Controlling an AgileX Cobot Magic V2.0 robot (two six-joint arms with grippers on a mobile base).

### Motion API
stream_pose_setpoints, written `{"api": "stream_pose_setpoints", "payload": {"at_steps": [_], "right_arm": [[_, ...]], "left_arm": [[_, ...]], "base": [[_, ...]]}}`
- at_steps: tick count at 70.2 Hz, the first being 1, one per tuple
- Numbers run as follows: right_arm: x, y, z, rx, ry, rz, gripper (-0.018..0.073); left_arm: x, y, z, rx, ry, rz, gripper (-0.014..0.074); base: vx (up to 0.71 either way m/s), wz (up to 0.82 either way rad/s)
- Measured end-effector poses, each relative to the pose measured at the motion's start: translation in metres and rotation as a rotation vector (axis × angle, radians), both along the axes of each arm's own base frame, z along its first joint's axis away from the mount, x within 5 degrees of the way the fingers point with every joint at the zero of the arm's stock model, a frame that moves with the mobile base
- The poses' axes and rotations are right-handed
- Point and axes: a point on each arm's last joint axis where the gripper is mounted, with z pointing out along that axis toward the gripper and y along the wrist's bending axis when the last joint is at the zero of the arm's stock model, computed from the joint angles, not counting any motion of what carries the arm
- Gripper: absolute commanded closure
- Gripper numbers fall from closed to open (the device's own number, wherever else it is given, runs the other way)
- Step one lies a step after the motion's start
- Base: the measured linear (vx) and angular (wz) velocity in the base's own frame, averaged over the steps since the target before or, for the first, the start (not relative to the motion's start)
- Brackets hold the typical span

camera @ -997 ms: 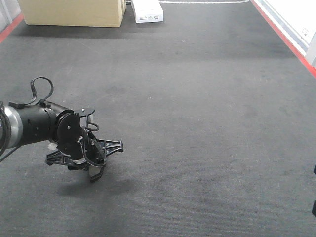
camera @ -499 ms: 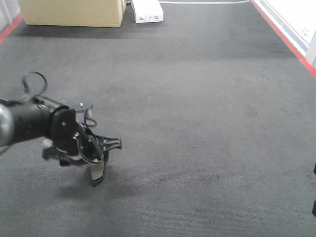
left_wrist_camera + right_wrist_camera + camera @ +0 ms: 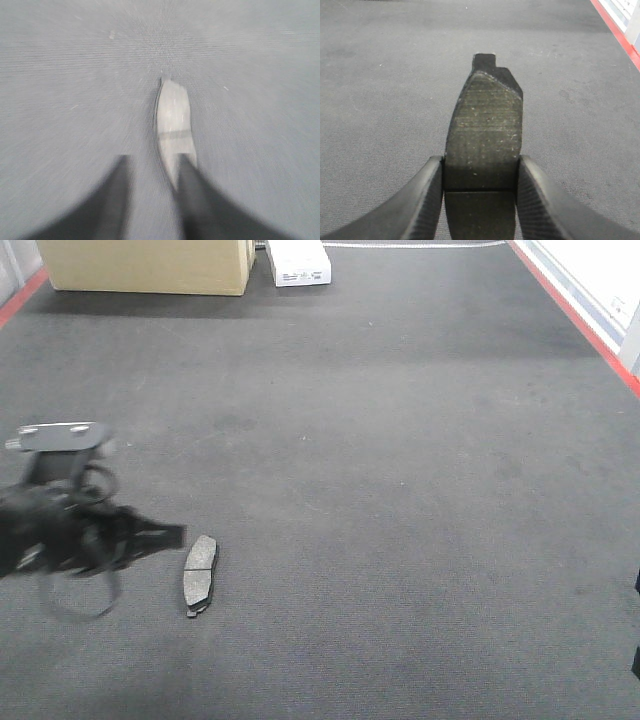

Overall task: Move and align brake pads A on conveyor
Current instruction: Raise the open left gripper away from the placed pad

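Note:
One brake pad (image 3: 200, 575) lies flat on the dark conveyor (image 3: 400, 490) at the lower left, its long side pointing away from me. My left gripper (image 3: 150, 537), blurred by motion, is just left of it, open and apart from the pad. In the left wrist view the same pad (image 3: 174, 125) lies ahead of my left gripper (image 3: 153, 161), its near end under the right fingertip (image 3: 192, 185); belt and part of the pad show between the fingers. In the right wrist view my right gripper (image 3: 480, 170) is shut on a second brake pad (image 3: 485, 120), held above the belt (image 3: 380, 100).
A cardboard box (image 3: 145, 265) and a white box (image 3: 298, 262) stand at the belt's far end. Red borders run along the right side (image 3: 575, 310) and the far left (image 3: 20, 295).
The left gripper has let go of the brake pad, which now lies on the belt. The arm has drawn back to the left, fast enough to blur.

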Motion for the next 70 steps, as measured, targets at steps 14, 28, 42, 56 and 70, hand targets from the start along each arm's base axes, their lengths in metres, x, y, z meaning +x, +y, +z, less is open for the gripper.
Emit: {"api": "stream_pose_setpoints", "payload": {"at_steps": [14, 28, 42, 56, 70], "right_arm": [[0.0, 0.0, 0.0, 0.0, 0.0, 0.0, 0.0511], [0.0, 0.0, 0.0, 0.0, 0.0, 0.0, 0.0511], [0.0, 0.0, 0.0, 0.0, 0.001, 0.0, 0.0511], [0.0, 0.0, 0.0, 0.0, 0.001, 0.0, 0.0511], [0.0, 0.0, 0.0, 0.0, 0.001, 0.0, 0.0511]], "left_arm": [[-0.047, 0.023, 0.017, -0.018, -0.124, -0.014, 0.0604], [-0.097, 0.049, 0.03, -0.029, -0.311, -0.03, 0.0604], [-0.146, 0.073, 0.032, -0.065, -0.526, -0.03, 0.0603], [-0.173, 0.085, 0.036, -0.126, -0.677, -0.02, 0.0603], [-0.18, 0.088, 0.038, -0.145, -0.723, -0.017, 0.0603]], "base": [[0.0, 0.0], [0.0, 0.0], [0.0, 0.0], [0.0, 0.0], [0.0, 0.0]]}}
